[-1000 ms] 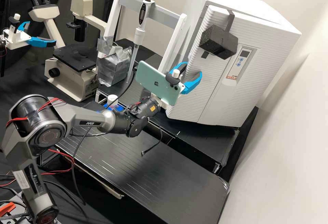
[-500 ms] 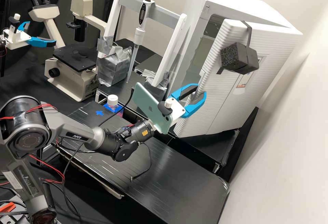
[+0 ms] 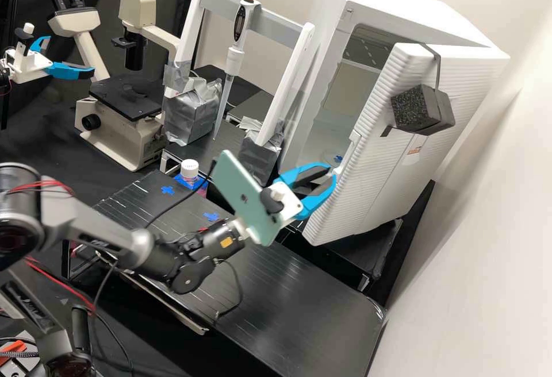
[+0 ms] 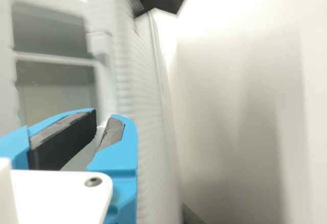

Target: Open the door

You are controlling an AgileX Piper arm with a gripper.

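So we've got the door (image 3: 374, 176) of the white cabinet (image 3: 322, 49) well ajar, its free edge standing clear of the frame with a good bit of the opening showing. Our gripper (image 3: 333, 172) is right at that edge, about 8 o'clock from the foam block (image 3: 414, 107) strapped to the door's front. It's not spread wide: there's a narrow gap at the tips, sitting right by the edge. We honestly can't tell whether they're pinching it or just hooked around it.

What would worry us from here is losing that edge. If the arm pulls straight back toward 8 o'clock rather than following the door's arc, we reckon the tips could slide off and leave it half open. Closing down at a bad angle might scrape the ribbed face too, or nudge the door back toward shut.

Second worry: the phone (image 3: 244, 199) mounted behind the tips, at roughly 8 o'clock. A big wrist twist could swing it toward the taped foot (image 3: 259, 158) of the pipette stand, over at 10 o'clock. The loose cable (image 3: 238, 285) hanging below the wrist could snag as well. And the block looks heavy enough to slip if the door gets jerked.
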